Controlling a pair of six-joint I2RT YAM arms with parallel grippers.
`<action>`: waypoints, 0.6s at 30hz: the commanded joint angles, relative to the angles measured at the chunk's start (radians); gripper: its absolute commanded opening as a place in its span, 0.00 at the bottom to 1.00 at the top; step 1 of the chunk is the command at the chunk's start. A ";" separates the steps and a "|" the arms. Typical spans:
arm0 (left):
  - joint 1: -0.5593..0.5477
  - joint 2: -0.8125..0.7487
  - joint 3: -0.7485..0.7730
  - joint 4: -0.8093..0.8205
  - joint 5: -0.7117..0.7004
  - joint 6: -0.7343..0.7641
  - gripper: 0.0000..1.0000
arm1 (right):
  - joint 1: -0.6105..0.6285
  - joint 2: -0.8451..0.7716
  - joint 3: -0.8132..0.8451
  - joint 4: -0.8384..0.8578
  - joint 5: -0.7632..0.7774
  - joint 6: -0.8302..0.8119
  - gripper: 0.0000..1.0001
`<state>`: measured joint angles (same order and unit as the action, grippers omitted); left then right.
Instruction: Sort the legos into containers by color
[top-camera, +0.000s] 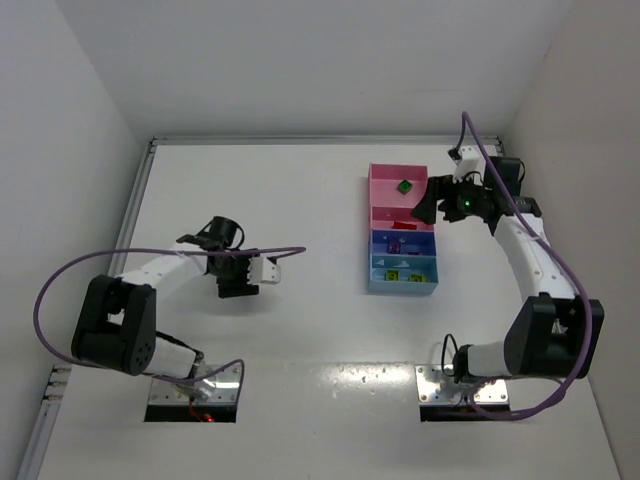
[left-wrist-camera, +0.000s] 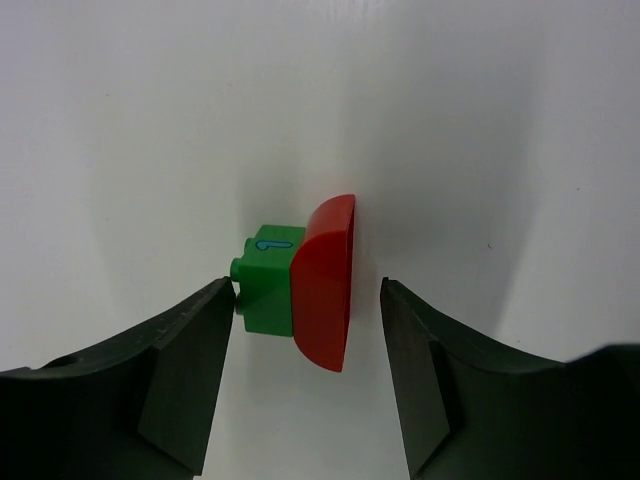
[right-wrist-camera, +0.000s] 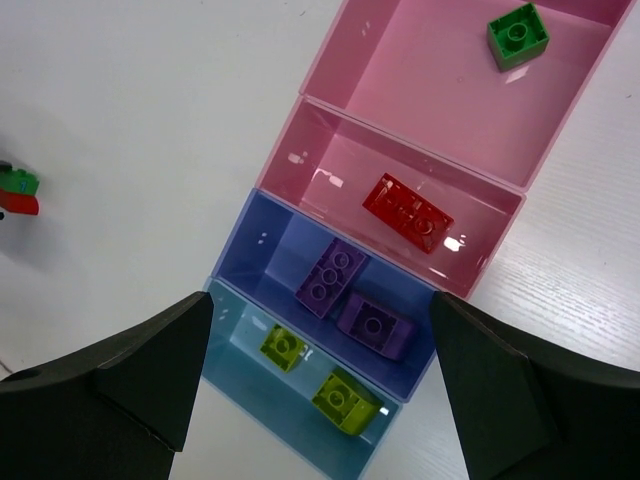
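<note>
A green brick (left-wrist-camera: 265, 285) joined to a red curved brick (left-wrist-camera: 325, 285) lies on the white table between the jaws of my open left gripper (left-wrist-camera: 305, 300). The left finger (left-wrist-camera: 190, 350) is at the green stud and the right finger stands apart from the red. The pair also shows in the right wrist view (right-wrist-camera: 18, 190). My left gripper (top-camera: 238, 285) hides it from above. My right gripper (right-wrist-camera: 320, 300) is open and empty above the tray (top-camera: 372, 230). In the tray lie a green brick (right-wrist-camera: 518, 35), a red brick (right-wrist-camera: 407, 210), two purple bricks (right-wrist-camera: 330, 277) and two yellow bricks (right-wrist-camera: 345, 398).
The tray's compartments run large pink (right-wrist-camera: 420, 100), smaller pink (right-wrist-camera: 330, 160), dark blue (right-wrist-camera: 275, 250), light blue (right-wrist-camera: 235, 375). White walls enclose the table on three sides. A metal rail (top-camera: 135, 205) runs along the left edge. Purple cables (top-camera: 60, 285) loop beside both arms.
</note>
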<state>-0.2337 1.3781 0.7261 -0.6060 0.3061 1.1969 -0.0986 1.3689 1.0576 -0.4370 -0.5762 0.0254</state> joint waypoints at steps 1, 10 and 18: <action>0.011 0.035 0.003 0.023 0.019 0.015 0.66 | 0.007 0.007 0.053 0.009 -0.004 -0.018 0.90; 0.011 0.107 0.067 0.045 0.065 -0.068 0.37 | 0.016 0.044 0.062 0.000 -0.062 0.002 0.90; -0.021 0.018 0.182 0.213 0.404 -0.457 0.32 | 0.105 0.146 -0.021 0.205 -0.534 0.267 0.90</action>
<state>-0.2394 1.4689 0.8551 -0.5213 0.4938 0.9478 -0.0338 1.4693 1.0397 -0.3576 -0.8799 0.1688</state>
